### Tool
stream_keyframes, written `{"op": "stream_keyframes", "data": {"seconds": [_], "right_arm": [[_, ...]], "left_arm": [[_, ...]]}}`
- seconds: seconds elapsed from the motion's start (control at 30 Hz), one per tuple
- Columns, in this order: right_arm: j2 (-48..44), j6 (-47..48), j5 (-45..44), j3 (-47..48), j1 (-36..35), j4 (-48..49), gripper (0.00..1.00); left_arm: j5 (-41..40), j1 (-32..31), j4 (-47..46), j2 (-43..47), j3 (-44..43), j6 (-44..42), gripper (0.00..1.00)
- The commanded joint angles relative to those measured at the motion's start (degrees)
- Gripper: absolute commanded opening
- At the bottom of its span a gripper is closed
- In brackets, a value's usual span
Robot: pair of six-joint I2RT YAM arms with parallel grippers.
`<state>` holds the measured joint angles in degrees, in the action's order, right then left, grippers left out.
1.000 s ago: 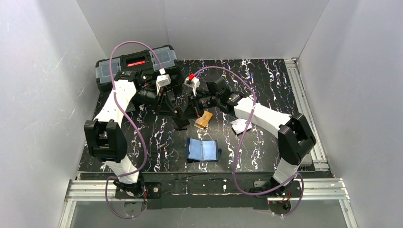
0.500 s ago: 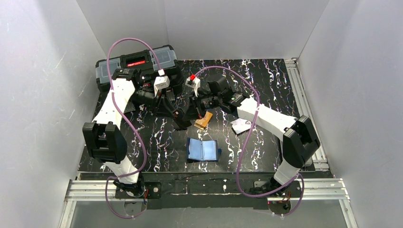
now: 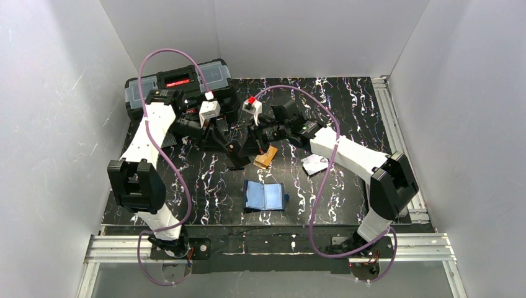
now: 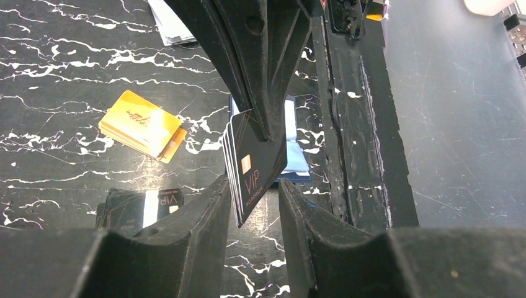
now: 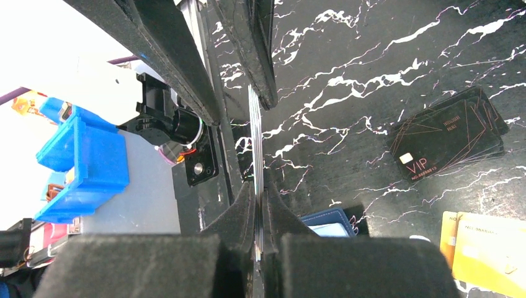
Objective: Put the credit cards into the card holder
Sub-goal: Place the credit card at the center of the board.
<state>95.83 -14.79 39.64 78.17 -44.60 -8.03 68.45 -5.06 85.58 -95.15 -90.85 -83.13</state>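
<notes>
Black, white-veined marble-look worktop (image 3: 360, 102), boxed in by plain pale walls (image 3: 298, 31) on three sides. Aluminium rails (image 3: 118, 247) along its near and right edges. Even light.

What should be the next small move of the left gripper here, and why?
Probably keep the left gripper open and back it away from the free end of the small stack of black plastic VIP cards. The right gripper is shut on the stack's other end, and the left jaws stand open on either side of it. The navy blue folding card holder lies open on the table.
</notes>
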Motion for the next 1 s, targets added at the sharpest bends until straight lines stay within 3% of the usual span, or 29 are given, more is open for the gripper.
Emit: {"op": "stream_keyframes", "data": {"seconds": [0.0, 0.3, 0.57, 0.7, 0.83, 0.97], "right_arm": [[0.1, 0.1, -0.7, 3.7, 1.2, -0.8, 0.01], [2.6, 0.1, 0.1, 4.8, 0.0, -1.8, 0.01], [-0.3, 1.1, -5.6, 2.8, -0.3, -1.6, 0.01], [-5.2, 1.8, -9.0, -1.5, -0.3, 3.3, 0.01], [-9.7, 2.1, -10.2, -6.3, -0.3, 10.0, 0.01], [-10.5, 2.4, -8.7, -4.6, -0.3, 8.6, 0.01]], "left_arm": [[3.1, 0.1, 10.6, 0.5, -1.7, -1.3, 0.32], [5.0, -0.5, 9.9, 0.0, -4.7, -0.2, 0.33], [6.7, 0.4, 4.5, 0.7, -7.6, 9.6, 0.39], [4.9, 0.9, 2.3, 2.1, -4.4, 12.6, 0.49], [2.8, 0.9, -10.7, 7.2, 4.2, 25.1, 0.5], [2.7, 0.9, -13.7, 9.6, 7.2, 27.1, 0.52]]}}
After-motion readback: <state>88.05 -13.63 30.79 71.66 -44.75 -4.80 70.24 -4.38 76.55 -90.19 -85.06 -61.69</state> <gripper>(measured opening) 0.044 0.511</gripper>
